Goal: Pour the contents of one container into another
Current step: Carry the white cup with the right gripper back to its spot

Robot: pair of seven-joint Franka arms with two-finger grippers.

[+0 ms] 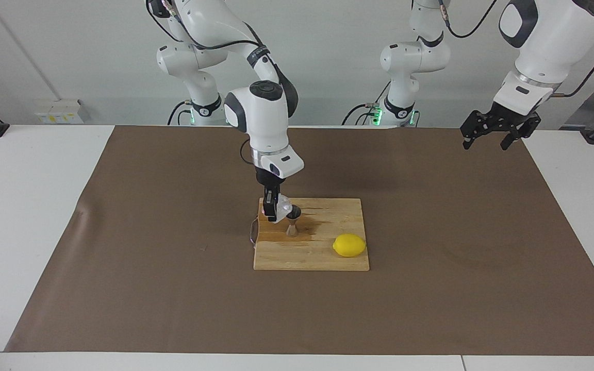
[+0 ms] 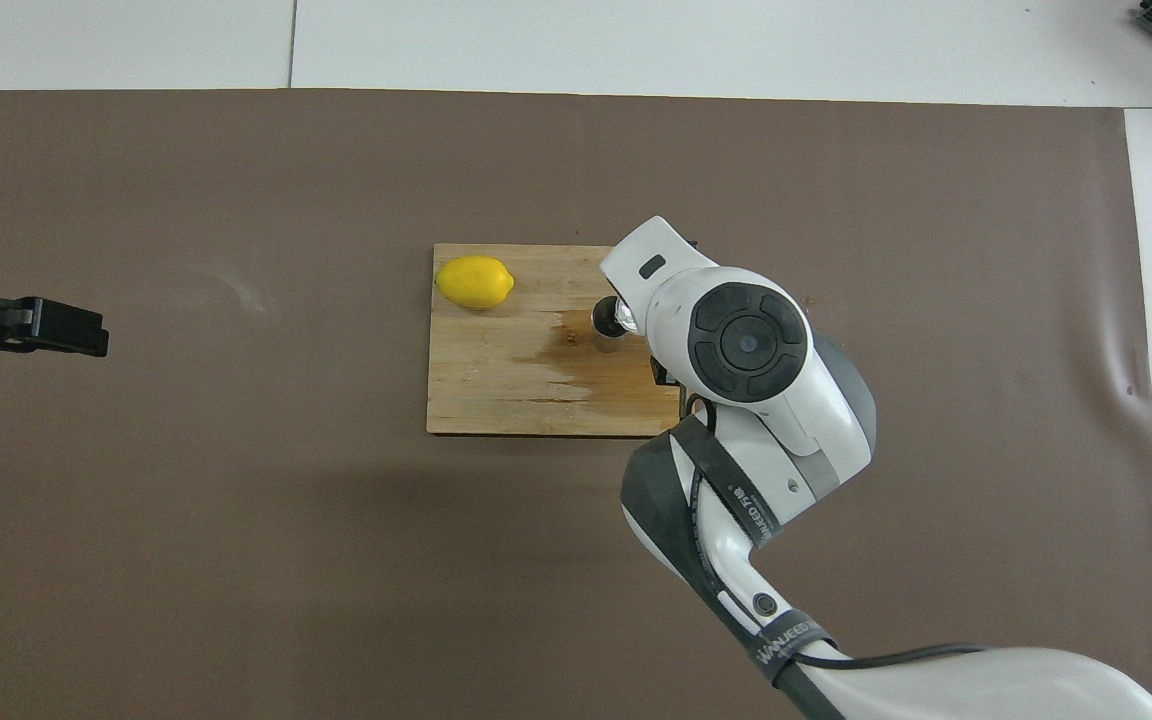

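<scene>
Right gripper (image 1: 275,210) clenched on knobbly cup (image 1: 282,207), tipped at jigger (image 1: 293,221) mouth for pouring. Left gripper (image 1: 492,135) spread empty, waiting clear.

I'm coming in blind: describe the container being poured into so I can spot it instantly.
Find the wooden cutting board in the middle of the brown mat. On it, toward the right arm's end, the steel jigger stands upright just under the tilted translucent cup held by the right gripper. Unlike the yellow lemon nearby, it is shiny and hourglass-shaped.
</scene>
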